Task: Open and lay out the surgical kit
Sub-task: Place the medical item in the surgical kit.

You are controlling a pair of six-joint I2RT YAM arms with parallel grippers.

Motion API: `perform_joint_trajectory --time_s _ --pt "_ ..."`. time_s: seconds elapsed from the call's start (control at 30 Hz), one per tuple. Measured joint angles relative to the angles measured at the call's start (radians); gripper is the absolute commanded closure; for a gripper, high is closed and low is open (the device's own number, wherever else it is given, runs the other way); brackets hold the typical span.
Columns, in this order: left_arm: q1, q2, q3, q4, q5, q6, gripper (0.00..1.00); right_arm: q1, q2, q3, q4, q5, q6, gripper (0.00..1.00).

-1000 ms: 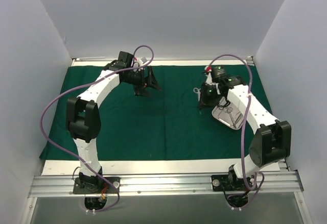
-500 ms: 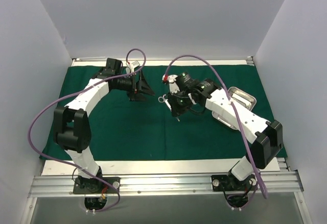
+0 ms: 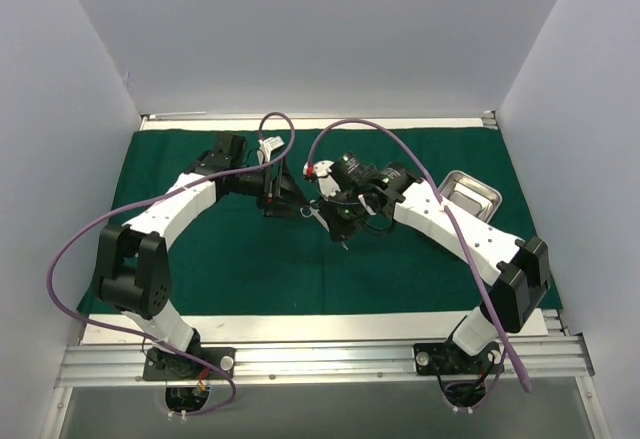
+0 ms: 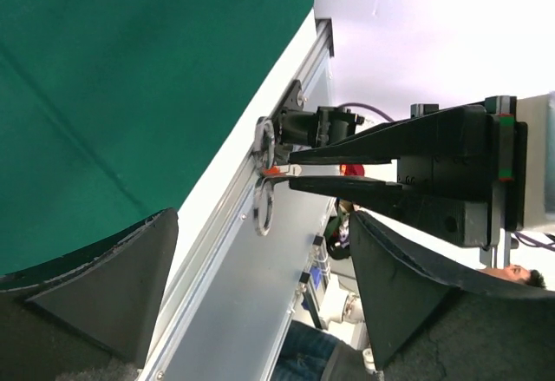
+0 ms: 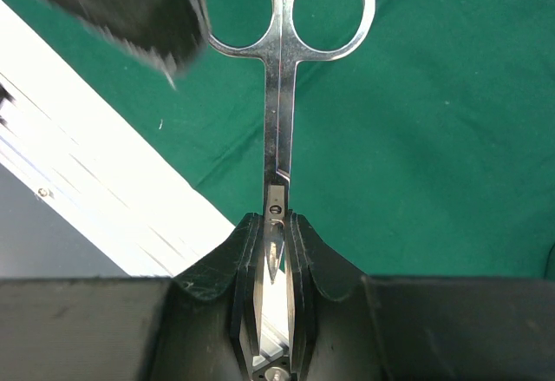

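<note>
The dark green drape point(image 3: 250, 269) lies spread flat over the table. My right gripper point(image 3: 335, 214) hovers above its middle, shut on the blades of the silver scissors point(image 3: 312, 211). In the right wrist view the scissors point(image 5: 277, 112) stick straight out of the right gripper point(image 5: 276, 225), ring handles away from it. My left gripper point(image 3: 285, 199) is open and faces those rings from the left. In the left wrist view the rings point(image 4: 264, 173) sit just ahead of the left gripper point(image 4: 260, 225), at the gap between its tips. The steel tray point(image 3: 470, 196) rests at the right on the drape.
White walls close in the back and both sides. A bare white strip point(image 3: 300, 327) and an aluminium rail point(image 3: 320, 359) run along the near edge. Purple cables loop over both arms. One of the left gripper's fingers point(image 5: 130, 8) shows beside the left ring in the right wrist view.
The right arm has swung left from over the tray to the middle, carrying the scissors. The left gripper has come down and right to meet the ring handles. The tray now shows more clearly than before.
</note>
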Motion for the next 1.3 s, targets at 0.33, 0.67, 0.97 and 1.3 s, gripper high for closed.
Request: perform_joint_trajectory --time_s 0.33,0.67,0.97,1.3 --pt "-0.051 0.002 -0.004 0.036 0.006 -0.038 0.22 0.017 0.000 0.000 0.000 0.000 0.000 1.00" --pt "-0.051 0.039 -0.004 0.059 0.033 -0.052 0.42 0.026 -0.002 0.000 0.000 0.000 0.000 1.00" --pt "-0.051 0.047 -0.004 0.060 0.056 -0.057 0.78 0.026 -0.004 0.000 0.000 0.000 -0.002 1.00" --pt "-0.043 0.039 0.048 0.063 -0.047 -0.055 0.98 -0.012 -0.005 0.000 0.022 0.006 0.060 0.50"
